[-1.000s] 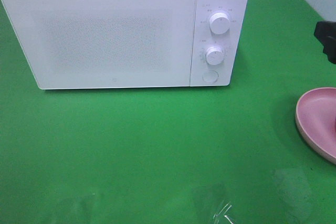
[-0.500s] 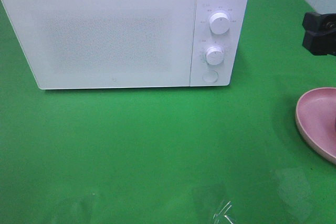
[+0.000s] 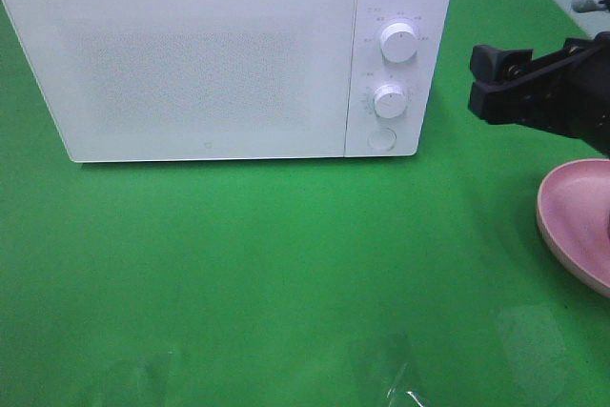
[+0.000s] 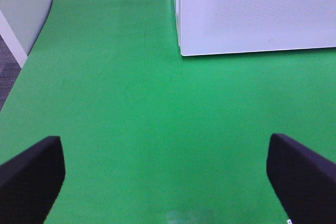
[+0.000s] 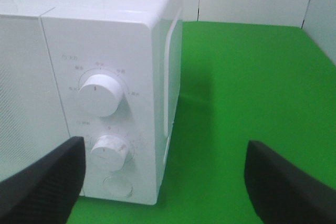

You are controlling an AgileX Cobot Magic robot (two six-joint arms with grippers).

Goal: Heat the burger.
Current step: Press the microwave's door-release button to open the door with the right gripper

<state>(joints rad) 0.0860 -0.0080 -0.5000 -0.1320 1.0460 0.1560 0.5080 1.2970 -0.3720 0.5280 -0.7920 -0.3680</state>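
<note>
Hovering just right of the white microwave point(image 3: 210, 64), whose door is shut, the right gripper point(image 3: 488, 81) faces the knobs point(image 3: 398, 42) with jaws apart and nothing between them. High over the green table point(image 3: 286, 264) near the microwave's front left corner, the left gripper point(image 4: 165, 153) has jaws wide apart, empty. No view shows the burger; pink plate point(image 3: 572, 216) sits at the table's right edge.

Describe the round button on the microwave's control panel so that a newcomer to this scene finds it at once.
Find the white box-shaped microwave on the green tabletop. Its front's right-hand strip stacks two raised white dials: an upper knob and a lower knob. The round white button sits below both: flat, unlike them, with no printed scale around it.
</note>
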